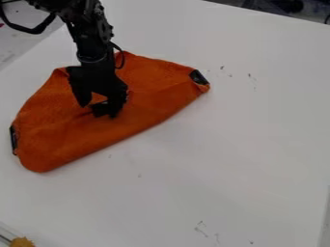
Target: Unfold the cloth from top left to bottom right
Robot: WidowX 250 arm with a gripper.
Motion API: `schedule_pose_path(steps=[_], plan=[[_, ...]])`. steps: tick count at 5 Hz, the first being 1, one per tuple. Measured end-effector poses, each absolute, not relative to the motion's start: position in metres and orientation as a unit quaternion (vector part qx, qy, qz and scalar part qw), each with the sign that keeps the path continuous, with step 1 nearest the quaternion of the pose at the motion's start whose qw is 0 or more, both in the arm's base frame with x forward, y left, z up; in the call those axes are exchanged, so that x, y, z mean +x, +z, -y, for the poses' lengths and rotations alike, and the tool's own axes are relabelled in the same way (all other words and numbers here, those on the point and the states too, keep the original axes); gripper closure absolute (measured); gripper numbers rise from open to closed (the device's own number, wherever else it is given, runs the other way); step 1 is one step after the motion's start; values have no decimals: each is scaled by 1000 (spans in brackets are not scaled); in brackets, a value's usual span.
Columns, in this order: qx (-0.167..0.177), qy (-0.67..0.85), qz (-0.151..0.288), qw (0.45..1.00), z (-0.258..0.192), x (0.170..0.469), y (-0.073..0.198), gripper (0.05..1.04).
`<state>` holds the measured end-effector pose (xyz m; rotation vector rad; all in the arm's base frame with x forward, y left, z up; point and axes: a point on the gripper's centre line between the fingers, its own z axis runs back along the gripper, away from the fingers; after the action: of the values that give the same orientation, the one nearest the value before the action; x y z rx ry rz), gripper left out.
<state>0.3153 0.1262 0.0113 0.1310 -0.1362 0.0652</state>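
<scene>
1. Cloth (pixel 74 140) lay folded on the white table (pixel 226 144), beneath the gripper (pixel 95 108), its long axis slanting from lower left to upper right.
2. The fingers stood apart, with orange fabric visible between them.
3. Its upper-left edge lay behind the fingertips; unfolding likely called for a pull across that axis, toward bottom right.

A robot arm (pixel 93 42) over a white table (pixel 226 149) suggests a lab.
</scene>
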Motion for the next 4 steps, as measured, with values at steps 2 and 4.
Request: schedule_pose_path(steps=[2, 4], plan=[[76, 38, 74, 994, -125, 312, 15, 497], [79, 35, 76, 993, -126, 313, 15, 952]])
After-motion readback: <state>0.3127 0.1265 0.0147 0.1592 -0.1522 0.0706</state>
